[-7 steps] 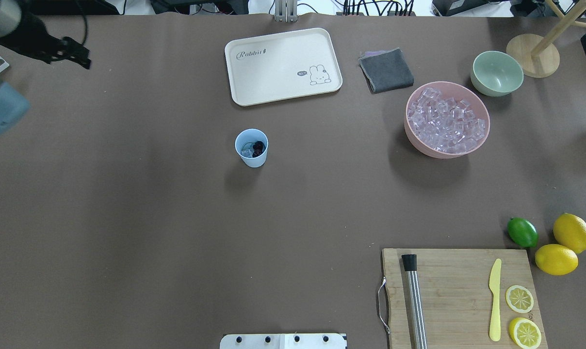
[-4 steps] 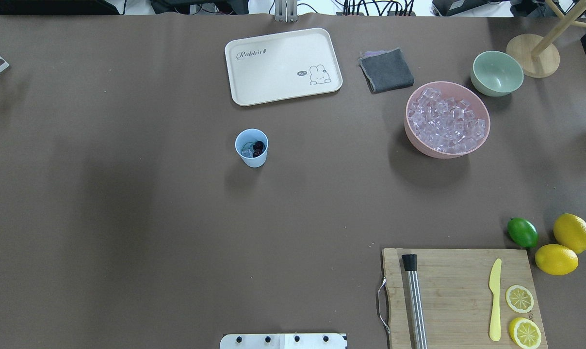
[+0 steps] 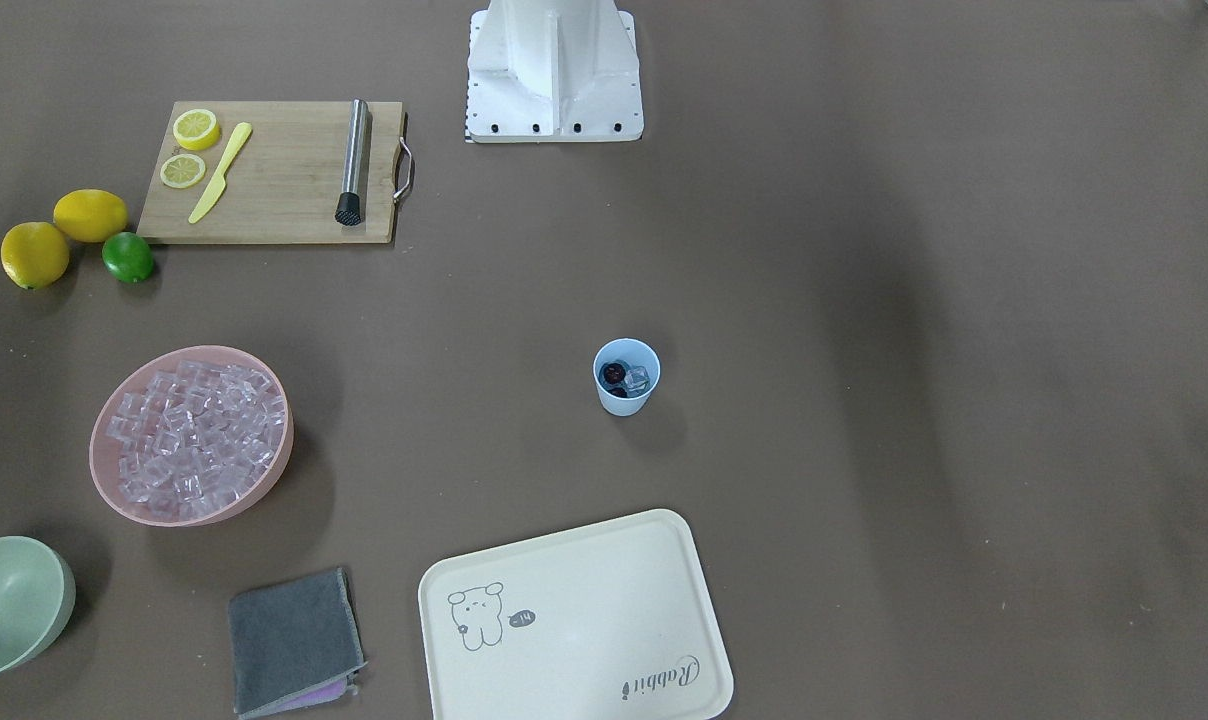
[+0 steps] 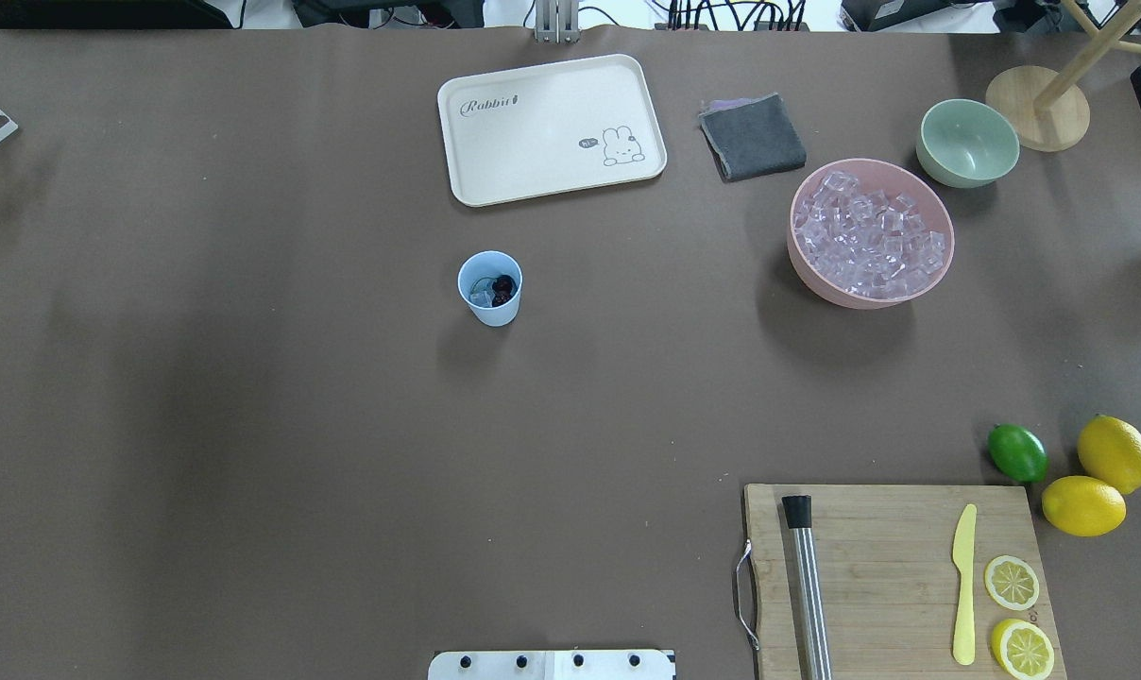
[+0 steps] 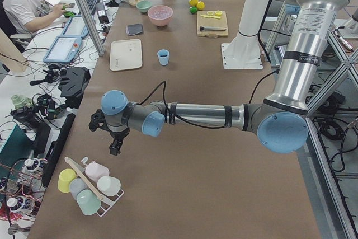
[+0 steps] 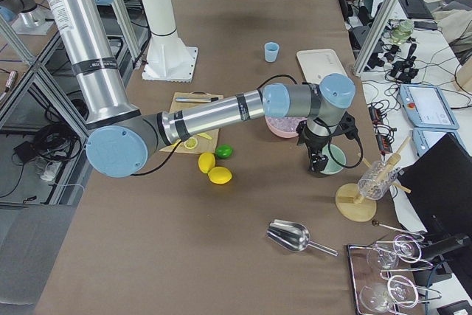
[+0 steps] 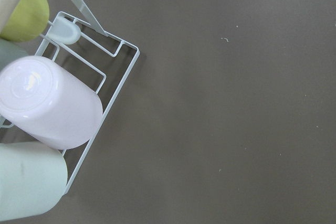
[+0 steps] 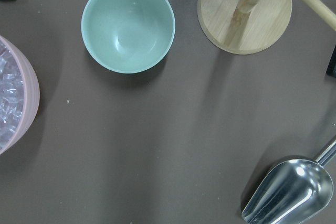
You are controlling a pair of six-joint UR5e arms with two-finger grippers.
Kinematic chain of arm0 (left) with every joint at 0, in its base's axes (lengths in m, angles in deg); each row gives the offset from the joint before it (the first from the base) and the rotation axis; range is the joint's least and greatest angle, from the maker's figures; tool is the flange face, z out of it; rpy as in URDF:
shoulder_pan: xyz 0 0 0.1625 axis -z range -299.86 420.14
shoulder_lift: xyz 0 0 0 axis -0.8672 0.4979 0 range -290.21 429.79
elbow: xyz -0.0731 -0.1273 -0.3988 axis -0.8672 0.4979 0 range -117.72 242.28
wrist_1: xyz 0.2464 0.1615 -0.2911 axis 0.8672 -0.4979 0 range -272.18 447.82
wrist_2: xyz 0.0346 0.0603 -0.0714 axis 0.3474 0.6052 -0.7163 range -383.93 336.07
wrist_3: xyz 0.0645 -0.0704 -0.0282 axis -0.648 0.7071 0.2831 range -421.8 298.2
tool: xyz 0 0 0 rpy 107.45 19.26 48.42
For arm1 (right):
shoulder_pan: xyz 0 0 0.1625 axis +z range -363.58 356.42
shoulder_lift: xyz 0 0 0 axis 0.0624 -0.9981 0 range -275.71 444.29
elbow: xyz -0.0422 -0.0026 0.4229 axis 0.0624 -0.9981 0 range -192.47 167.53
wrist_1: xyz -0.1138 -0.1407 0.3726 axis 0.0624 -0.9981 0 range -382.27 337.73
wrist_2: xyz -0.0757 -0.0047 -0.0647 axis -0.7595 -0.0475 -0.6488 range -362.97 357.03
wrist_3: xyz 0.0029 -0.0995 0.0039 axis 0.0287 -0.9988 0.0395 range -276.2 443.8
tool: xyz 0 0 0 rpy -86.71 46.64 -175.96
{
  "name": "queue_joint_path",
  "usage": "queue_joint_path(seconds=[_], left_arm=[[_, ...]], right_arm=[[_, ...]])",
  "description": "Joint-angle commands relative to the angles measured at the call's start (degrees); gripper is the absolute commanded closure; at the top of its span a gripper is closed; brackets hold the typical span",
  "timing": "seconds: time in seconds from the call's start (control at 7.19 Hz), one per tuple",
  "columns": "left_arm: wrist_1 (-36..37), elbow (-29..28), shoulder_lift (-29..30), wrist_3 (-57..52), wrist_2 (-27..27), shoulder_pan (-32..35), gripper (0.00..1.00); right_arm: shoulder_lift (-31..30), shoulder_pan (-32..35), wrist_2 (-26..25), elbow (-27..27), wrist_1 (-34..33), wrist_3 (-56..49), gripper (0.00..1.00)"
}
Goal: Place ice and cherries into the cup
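While the small light-blue plastic cup (image 4: 489,307) stands on the brown table (image 4: 249,425) holding the dark red joined cherries (image 4: 503,286) and a clear ice cube (image 4: 481,297), the left gripper (image 5: 114,149) and the right gripper (image 6: 317,167) hang at opposite table ends, their opening impossible to tell.

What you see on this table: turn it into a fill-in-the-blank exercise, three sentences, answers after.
1. The cherries and a piece of ice lie in the cup, whose colour is light ____.
2. The rest of the ice is heaped in the ____ bowl.
3. On the cutting board, beside the yellow knife, lie ____ lemon slices.

Missing words: blue; pink; two.
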Motion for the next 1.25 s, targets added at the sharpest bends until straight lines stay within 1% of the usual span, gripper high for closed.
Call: queue_joint_path(seconds=[0.0,0.28,0.7,0.97,1.11], left_arm=[[1.19,0.07,0.13,0.1,0.19,0.25,0.02],[0.41,1.03,-0.05,-0.25,0.71,0.25,0.02],[0.4,2.09,-0.05,-0.08,3.61,0.68,0.02],[1.45,5.06,-0.66,-0.08,3.26,1.83,0.03],[2.06,5.08,-0.58,-0.16,3.26,1.83,0.03]], right_arm=[[0.07,0.03,-0.75,0.35,0.05,-0.09,0.01],[0.16,0.03,-1.8,0.44,0.22,-0.44,0.01],[0.25,0.03,-1.98,0.53,0.66,-0.53,0.01],[0.16,0.03,-1.98,0.44,0.58,-0.53,0.01],[0.16,0.03,-1.98,0.44,0.66,-0.36,0.01]])
